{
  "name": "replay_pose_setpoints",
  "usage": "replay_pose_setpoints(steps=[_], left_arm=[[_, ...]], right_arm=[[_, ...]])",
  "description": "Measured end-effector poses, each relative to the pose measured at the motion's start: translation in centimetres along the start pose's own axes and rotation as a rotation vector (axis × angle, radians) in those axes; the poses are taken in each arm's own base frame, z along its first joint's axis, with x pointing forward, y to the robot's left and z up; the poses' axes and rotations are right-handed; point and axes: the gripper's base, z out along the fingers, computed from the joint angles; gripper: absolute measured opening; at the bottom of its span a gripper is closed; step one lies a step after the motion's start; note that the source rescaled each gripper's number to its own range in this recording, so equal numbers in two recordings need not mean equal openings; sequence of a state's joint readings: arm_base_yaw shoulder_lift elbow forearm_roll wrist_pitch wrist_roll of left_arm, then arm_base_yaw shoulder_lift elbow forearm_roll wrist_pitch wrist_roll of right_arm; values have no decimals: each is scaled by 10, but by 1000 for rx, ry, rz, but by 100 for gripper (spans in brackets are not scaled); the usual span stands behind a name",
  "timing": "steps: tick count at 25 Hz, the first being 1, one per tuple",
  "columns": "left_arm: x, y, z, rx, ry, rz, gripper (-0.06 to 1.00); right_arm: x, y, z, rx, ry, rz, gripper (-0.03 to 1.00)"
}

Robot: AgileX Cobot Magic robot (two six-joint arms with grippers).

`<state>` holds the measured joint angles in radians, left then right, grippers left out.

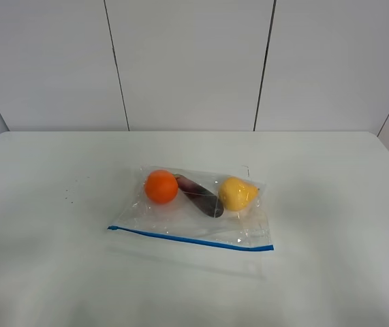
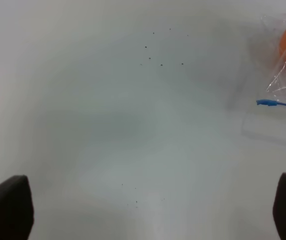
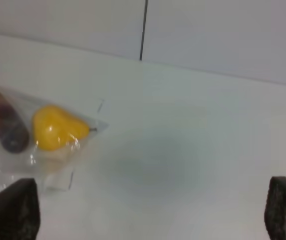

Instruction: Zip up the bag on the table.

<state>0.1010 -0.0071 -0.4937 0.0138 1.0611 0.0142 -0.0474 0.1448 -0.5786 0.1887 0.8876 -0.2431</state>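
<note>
Both grippers, left (image 2: pixel 153 210) and right (image 3: pixel 153 212), keep dark matte fingers spread wide over the smooth white table (image 1: pixel 44 204). The crinkled clear bag (image 1: pixel 194 228) lies flat mid-table, holding a round orange ball (image 1: pixel 161 186).

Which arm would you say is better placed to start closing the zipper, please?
Probably the left: the left hand, open, faces the blue zipper strip's end on the bag. The right hand, also open, mainly sees the yellow fruit.
</note>
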Motion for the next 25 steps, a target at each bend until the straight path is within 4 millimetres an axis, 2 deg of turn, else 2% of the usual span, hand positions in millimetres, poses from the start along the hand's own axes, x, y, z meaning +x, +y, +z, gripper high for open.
replay_pose_setpoints(steps=[9, 15, 21, 25], left_arm=[[0, 0, 0, 0, 0, 0, 100], [0, 0, 0, 0, -1, 0, 100], [0, 0, 0, 0, -1, 0, 100], [0, 0, 0, 0, -1, 0, 100]], right_arm=[[18, -1, -25, 81, -48, 46, 100], [23, -3, -25, 102, -7, 65, 100], [37, -3, -11, 99, 62, 84, 100], [38, -3, -10, 94, 66, 88, 100]])
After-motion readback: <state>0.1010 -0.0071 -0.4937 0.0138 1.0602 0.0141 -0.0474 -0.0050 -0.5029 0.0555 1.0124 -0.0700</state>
